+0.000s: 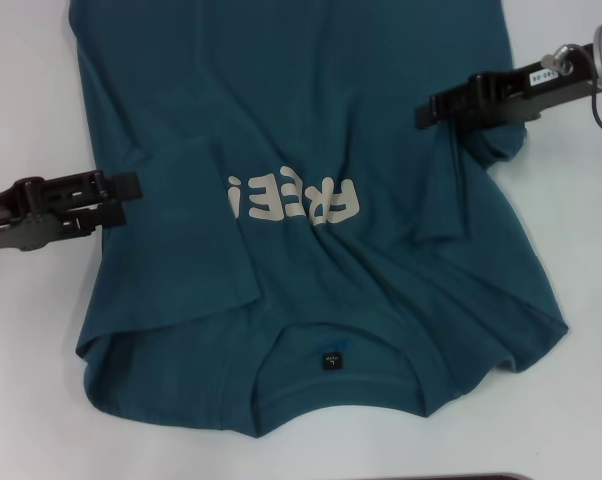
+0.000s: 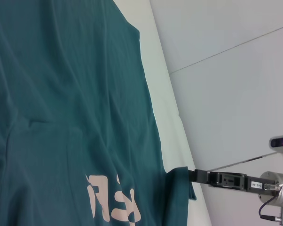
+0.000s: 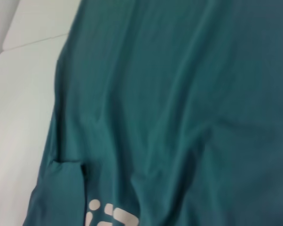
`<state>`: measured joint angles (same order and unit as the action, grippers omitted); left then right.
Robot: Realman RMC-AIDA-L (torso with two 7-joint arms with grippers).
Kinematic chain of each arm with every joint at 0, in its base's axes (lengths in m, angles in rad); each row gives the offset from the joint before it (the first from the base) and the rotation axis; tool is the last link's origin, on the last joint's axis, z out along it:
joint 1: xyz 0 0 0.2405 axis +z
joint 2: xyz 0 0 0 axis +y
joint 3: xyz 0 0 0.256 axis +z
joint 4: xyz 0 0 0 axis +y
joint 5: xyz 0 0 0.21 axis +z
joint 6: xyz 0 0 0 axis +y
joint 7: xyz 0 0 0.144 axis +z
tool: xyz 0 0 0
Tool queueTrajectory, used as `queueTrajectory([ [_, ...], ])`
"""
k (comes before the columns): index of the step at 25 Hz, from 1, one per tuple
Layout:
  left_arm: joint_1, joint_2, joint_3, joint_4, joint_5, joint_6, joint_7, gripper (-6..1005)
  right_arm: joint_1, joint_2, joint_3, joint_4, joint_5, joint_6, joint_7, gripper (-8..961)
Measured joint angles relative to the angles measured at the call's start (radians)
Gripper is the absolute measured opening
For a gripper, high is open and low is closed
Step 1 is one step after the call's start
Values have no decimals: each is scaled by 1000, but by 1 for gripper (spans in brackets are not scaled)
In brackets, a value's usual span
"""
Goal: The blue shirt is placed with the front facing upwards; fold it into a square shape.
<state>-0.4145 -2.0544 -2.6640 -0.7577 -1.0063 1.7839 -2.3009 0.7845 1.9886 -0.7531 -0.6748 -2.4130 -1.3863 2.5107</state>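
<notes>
The blue shirt (image 1: 311,90) lies spread on the white table (image 1: 21,80), collar toward me, with its cream lettering (image 1: 296,198) and small dark neck label (image 1: 331,360) showing. My left gripper (image 1: 133,188) sits at the shirt's left edge, fingers open at the cloth where the side is doubled inward. My right gripper (image 1: 423,108) is at the right side, opening at a pinched-up fold. In the left wrist view the right gripper (image 2: 193,175) opens at a raised flap of the shirt (image 2: 61,117). The right wrist view shows the shirt (image 3: 179,94) and a lifted flap (image 3: 61,188) near the letters.
White tabletop (image 1: 581,250) shows on both sides of the shirt. The table's far edge (image 2: 179,113) runs along a pale wall. A dark strip (image 1: 451,477) lies at the near edge.
</notes>
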Motion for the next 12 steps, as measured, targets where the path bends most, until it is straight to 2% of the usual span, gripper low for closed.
queueTrajectory([
  [3, -1, 0, 0, 0, 0, 0, 0, 813, 17, 0, -22, 1, -4, -5, -3, 628],
  [7, 3, 0, 1, 0, 0, 0, 0, 813, 31, -17, -101, -2, -6, -38, 9, 644],
  [12, 5, 1, 1, 0, 0, 0, 0, 813, 45, -42, -119, -16, -35, -107, 20, 645],
])
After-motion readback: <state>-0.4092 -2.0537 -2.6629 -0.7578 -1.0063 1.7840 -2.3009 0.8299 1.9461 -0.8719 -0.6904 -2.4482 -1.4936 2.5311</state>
